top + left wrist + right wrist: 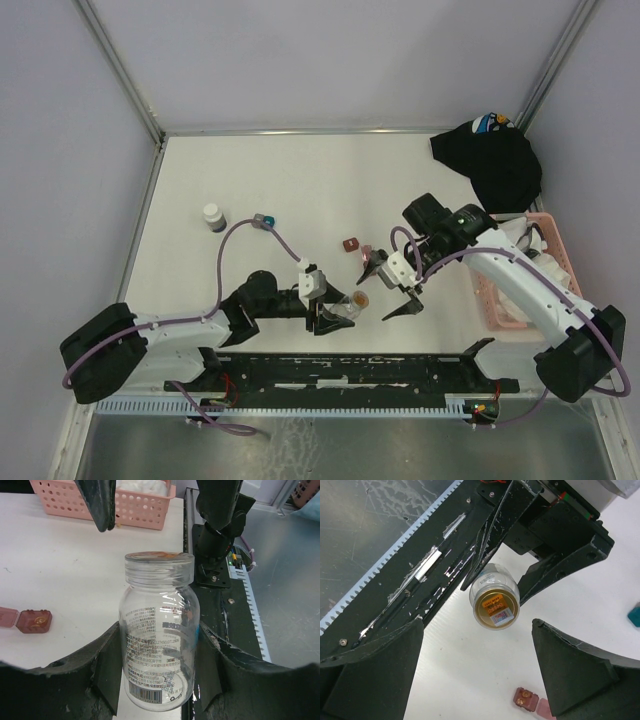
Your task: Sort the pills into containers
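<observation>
Our left end effector point(159, 672) grips the clear amber-topped glass vial point(159, 625); let's centre our wide-open right end effector point(390, 290) squarely above its top.

vial point(159, 630): clear, glossy | basket point(142, 511): pink plastic | table point(65, 565): smooth matt white

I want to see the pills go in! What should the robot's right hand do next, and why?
Probably ease the right hand forward onto the gold top of the bottle and close on it. The left hand grips the bottle, the top looks shut, and the right hand is open, facing it.
</observation>
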### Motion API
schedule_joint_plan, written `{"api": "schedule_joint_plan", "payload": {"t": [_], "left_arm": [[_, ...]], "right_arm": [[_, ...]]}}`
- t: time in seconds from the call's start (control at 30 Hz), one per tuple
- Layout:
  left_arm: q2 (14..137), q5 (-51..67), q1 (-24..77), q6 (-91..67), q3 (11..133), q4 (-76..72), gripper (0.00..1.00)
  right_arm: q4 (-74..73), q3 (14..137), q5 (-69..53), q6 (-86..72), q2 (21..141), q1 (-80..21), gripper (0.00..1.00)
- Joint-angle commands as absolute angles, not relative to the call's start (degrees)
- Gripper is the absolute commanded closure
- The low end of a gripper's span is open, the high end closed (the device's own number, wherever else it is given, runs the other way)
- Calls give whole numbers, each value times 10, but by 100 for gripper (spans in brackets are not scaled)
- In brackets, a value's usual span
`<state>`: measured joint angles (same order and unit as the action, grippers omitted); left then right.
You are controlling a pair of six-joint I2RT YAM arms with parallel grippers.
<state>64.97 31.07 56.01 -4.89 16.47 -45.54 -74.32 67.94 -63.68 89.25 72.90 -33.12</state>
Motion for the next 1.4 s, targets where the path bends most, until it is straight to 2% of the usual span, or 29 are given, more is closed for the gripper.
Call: {"api": "schedule_joint_plan", "payload": {"t": [0.0, 0.27, 0.77, 0.97, 1.37], "left_arm": [[668, 340, 562, -70, 197, -508, 97], [676, 340, 561, -74, 200, -514, 97], [667, 336, 562, -81, 191, -529, 97], [653, 291, 562, -80, 181, -532, 97], [631, 62, 562, -56, 174, -548, 97]], "right_arm": [[-719, 669, -653, 915, 726, -349, 9], [-673, 660, -628, 868, 728, -377, 19], [-613, 659, -604, 779, 729, -385, 44], [-591, 660, -594, 736, 730, -388, 52], [-384, 671, -460, 330, 780, -406, 67]]}}
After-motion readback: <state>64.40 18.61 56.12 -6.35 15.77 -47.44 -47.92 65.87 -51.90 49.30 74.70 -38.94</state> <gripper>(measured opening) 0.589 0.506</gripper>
